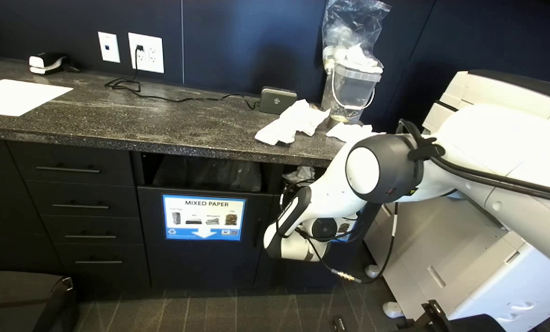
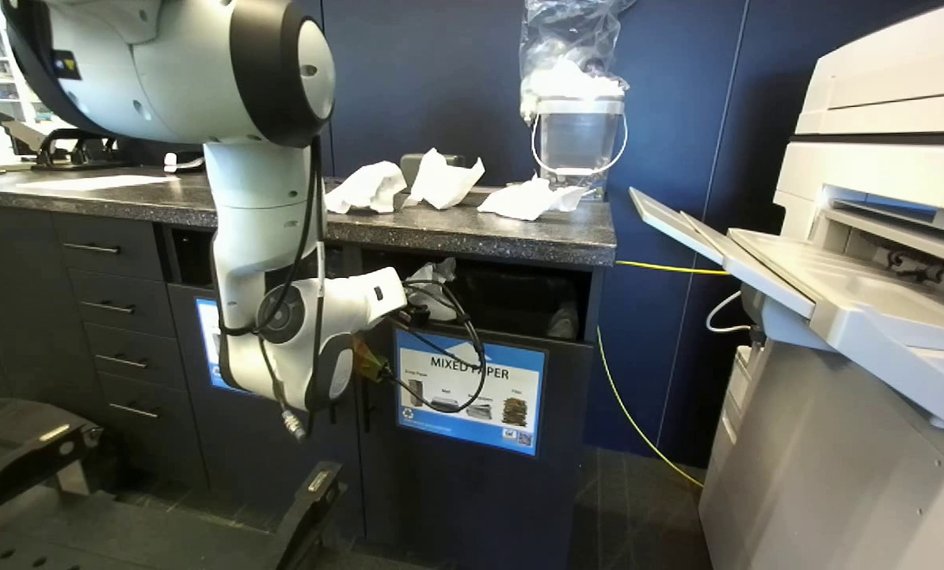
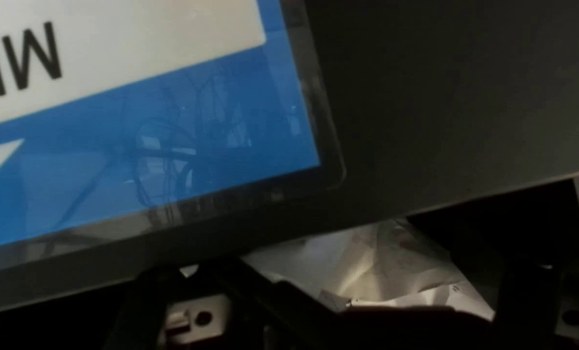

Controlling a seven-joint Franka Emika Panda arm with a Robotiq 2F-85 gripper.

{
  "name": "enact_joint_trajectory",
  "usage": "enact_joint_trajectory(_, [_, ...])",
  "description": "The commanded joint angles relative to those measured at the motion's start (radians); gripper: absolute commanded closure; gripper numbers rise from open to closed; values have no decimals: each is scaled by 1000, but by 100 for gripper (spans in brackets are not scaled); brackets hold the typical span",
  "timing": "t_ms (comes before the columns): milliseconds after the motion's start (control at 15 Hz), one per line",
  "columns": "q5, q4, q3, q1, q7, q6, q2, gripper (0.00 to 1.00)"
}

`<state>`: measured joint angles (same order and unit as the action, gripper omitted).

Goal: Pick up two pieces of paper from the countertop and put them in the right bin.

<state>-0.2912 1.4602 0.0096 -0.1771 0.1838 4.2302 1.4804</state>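
Observation:
Three white rumpled pieces of paper (image 2: 442,184) show on the dark speckled countertop (image 2: 472,231) in an exterior view; white paper (image 1: 289,123) also lies by the grey box in an exterior view. The right bin (image 2: 571,388) has a slot opening and a blue-bordered label. My gripper (image 3: 348,291) reaches into that slot, its dark fingers wide apart at the bottom of the wrist view. A crumpled sheet (image 3: 377,257) lies in the slot, seen between and beyond the fingers; whether they touch it I cannot tell. In an exterior view this sheet (image 1: 300,174) is partly behind the arm.
Another bin with a MIXED PAPER label (image 1: 204,216) stands left of the right bin. On the counter are a small grey box (image 1: 278,100), a clear bucket (image 2: 581,138) and a flat white sheet (image 1: 19,97). A printer (image 2: 876,261) is at the right. Cables hang from my wrist.

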Motion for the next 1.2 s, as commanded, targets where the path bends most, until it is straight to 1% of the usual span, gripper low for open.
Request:
enact_joint_trajectory(0, [-50, -76, -13, -29, -4, 1, 47, 0])
enact_joint_trajectory(67, [-83, -79, -15, -35, -9, 0, 32, 0])
enact_joint_trajectory(133, [-140, -76, -43, -62, 10, -3, 3, 0])
enact_joint_trajectory(200, [-187, -95, -87, -96, 47, -8, 4, 0])
enact_joint_trajectory(267, [-210, -117, -86, -97, 54, -5, 10, 0])
enact_joint_trajectory(333, [-172, -127, 41, -7, -38, 69, 19, 0])
enact_joint_trajectory(400, [-264, -160, -126, -134, 88, -10, 25, 0])
enact_joint_trajectory(467, [-291, -150, -150, -151, 106, -13, 14, 0])
enact_joint_trajectory(533, [-201, -139, 28, -22, -14, 76, 16, 0])
enact_joint_trajectory(600, [-304, -170, -145, -146, 99, -12, 27, 0])
enact_joint_trajectory(667, [-305, -127, -123, -134, 61, -9, 8, 0])
enact_joint_trajectory(733, [-244, -119, 6, -43, -62, 33, 3, 0])
enact_joint_trajectory(867, [-262, -79, 9, -40, -161, 7, 4, 0])
enact_joint_trajectory(933, [-265, -86, 19, -29, -207, -33, 5, 0])
enact_joint_trajectory(1067, [-244, -46, 20, -16, -248, -31, 10, 0])
enact_joint_trajectory(1133, [-244, -51, 20, -11, -268, -43, 11, 0])
